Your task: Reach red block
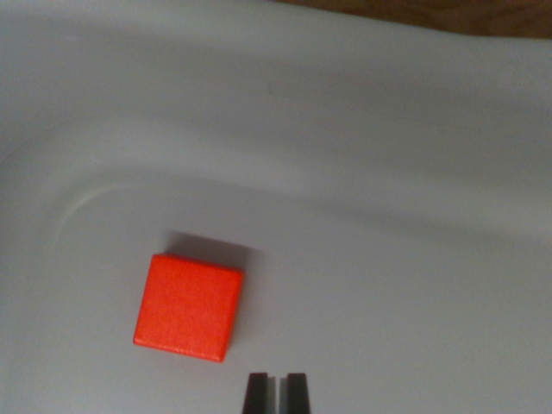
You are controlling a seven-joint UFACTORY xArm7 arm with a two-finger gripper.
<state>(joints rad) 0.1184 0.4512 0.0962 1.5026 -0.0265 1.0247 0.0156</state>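
Wrist view. Bright orange-red square block (189,306), matte top face, crisp edges, corners slightly softened; only the top shows fully, with a thin sliver of darker side along its right edge. It sits rotated a little off the frame axes. A soft dark shadow falls just beyond its upper edge.

Block lies flat on the floor of a smooth white plastic tray (388,285), in the wrist view's lower left, near the tray's curved inner corner. Tray wall rises toward the top of the picture; a strip of brown wooden surface (448,10) shows past the rim at upper right.

Black two-fingered gripper (276,392): tips enter at bottom centre, nearly pressed together with a narrow slit between, holding nothing. Tips are well above the block, off its lower right corner, not touching it.
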